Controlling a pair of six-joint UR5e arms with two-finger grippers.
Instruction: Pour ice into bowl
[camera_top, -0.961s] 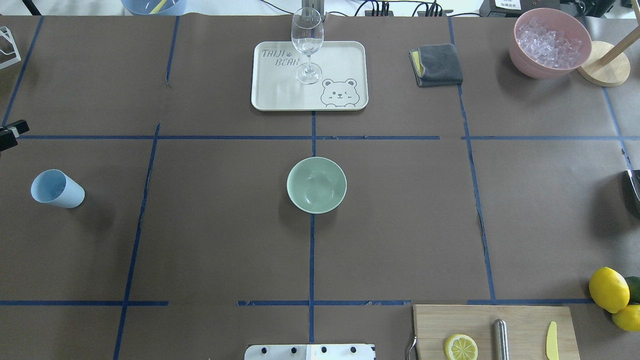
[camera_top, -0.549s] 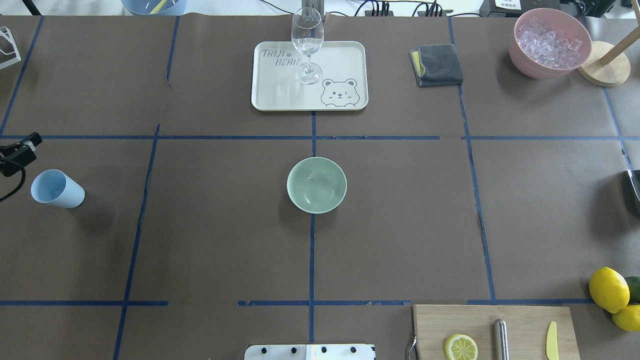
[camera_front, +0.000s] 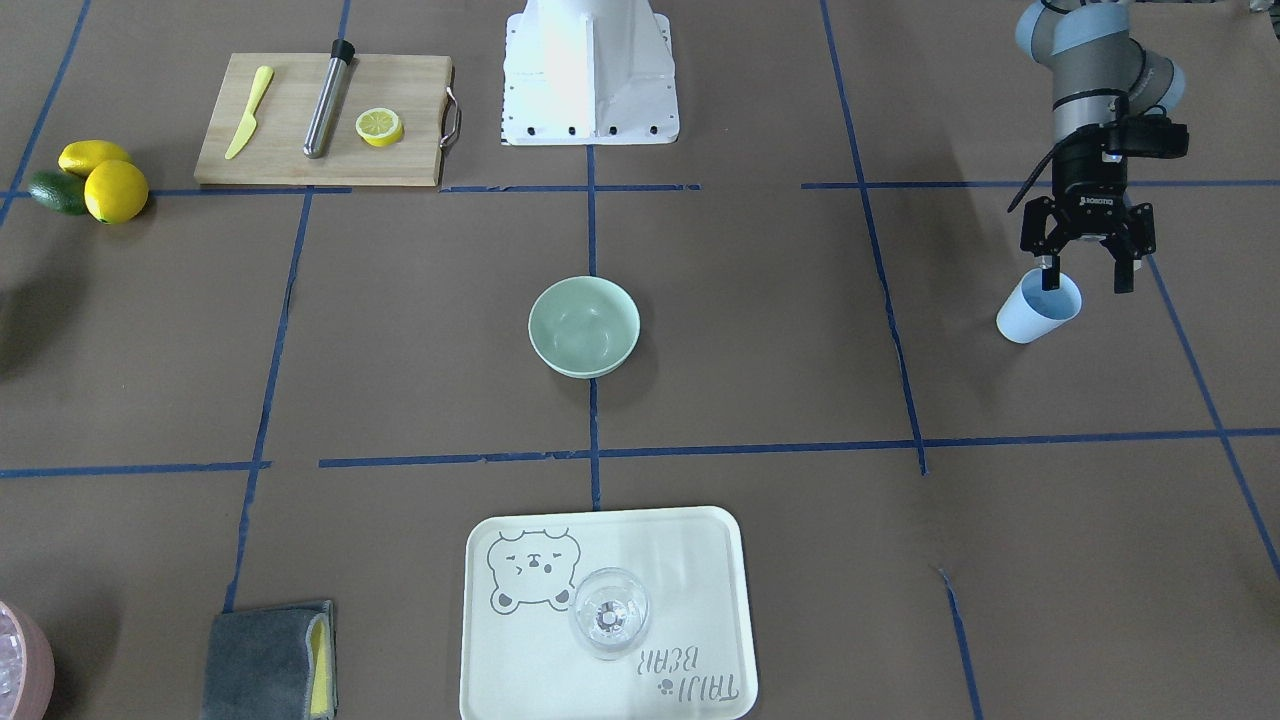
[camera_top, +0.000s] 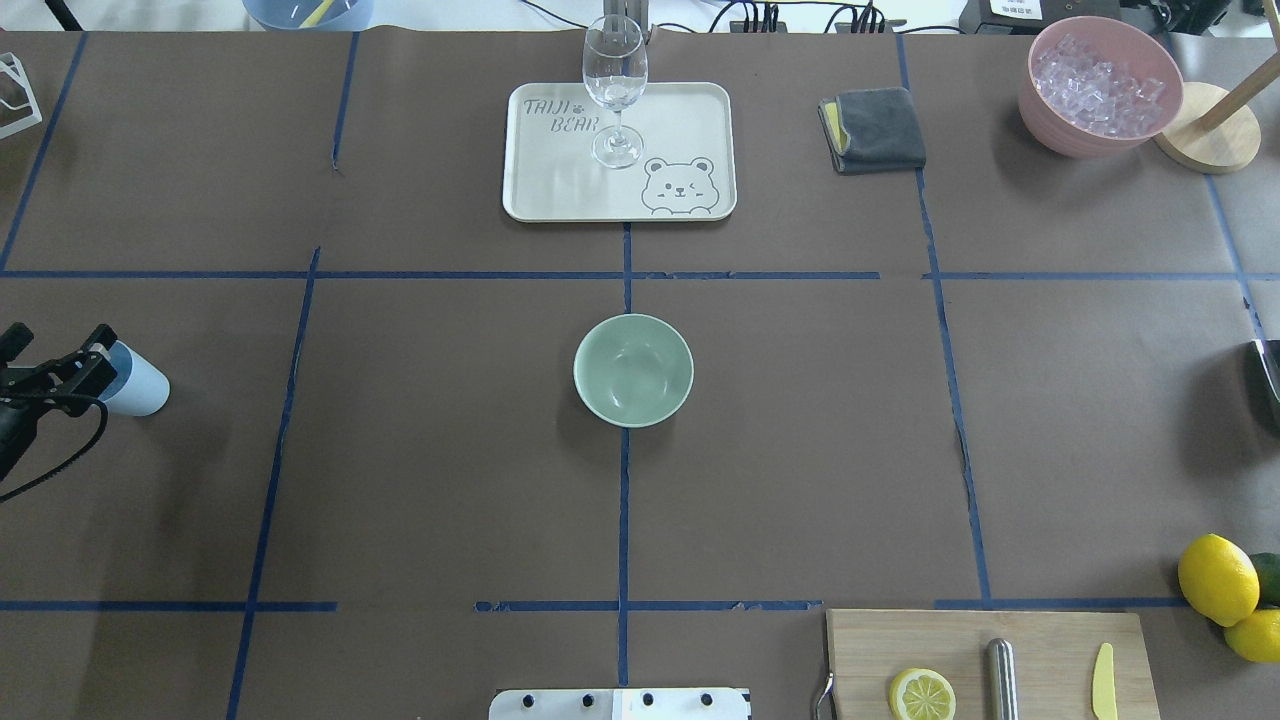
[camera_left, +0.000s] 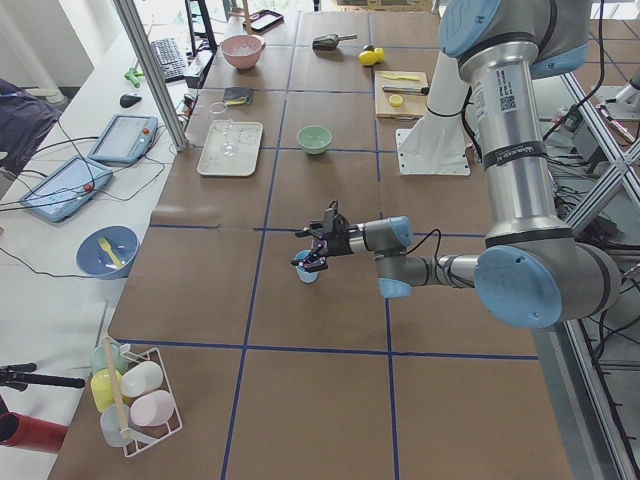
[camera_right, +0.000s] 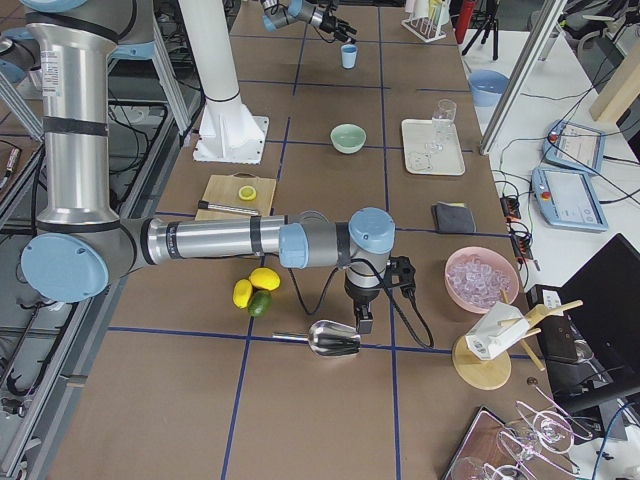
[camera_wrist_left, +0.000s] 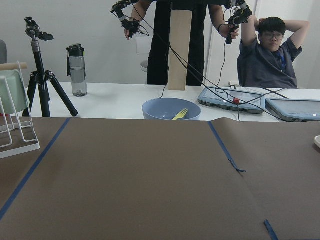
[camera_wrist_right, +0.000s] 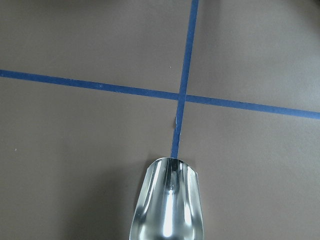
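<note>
The mint-green bowl (camera_top: 633, 370) stands empty at the table's middle, also in the front view (camera_front: 584, 326). Clear ice cubes (camera_top: 1100, 80) fill a pink bowl (camera_top: 1040, 115) at the far right. A pale blue cup (camera_top: 140, 382) stands at the left; I cannot tell what is in it. My left gripper (camera_front: 1084, 282) is open, its fingers spread above the cup. My right gripper (camera_right: 358, 325) hangs over a metal scoop (camera_right: 335, 340) near the table's right edge. The scoop (camera_wrist_right: 169, 205) shows in the right wrist view, the fingers do not.
A cream tray (camera_top: 690, 120) with a clear wine glass (camera_top: 614, 80) stands behind the bowl. A grey cloth (camera_top: 875, 130) lies right of it. A cutting board (camera_top: 1040, 640) with a lemon half, a steel rod and a yellow knife is near right, beside lemons (camera_top: 1218, 578).
My left gripper has come in from the left edge to the blue cup and now covers its mouth. The bowl and the right side have not moved.
</note>
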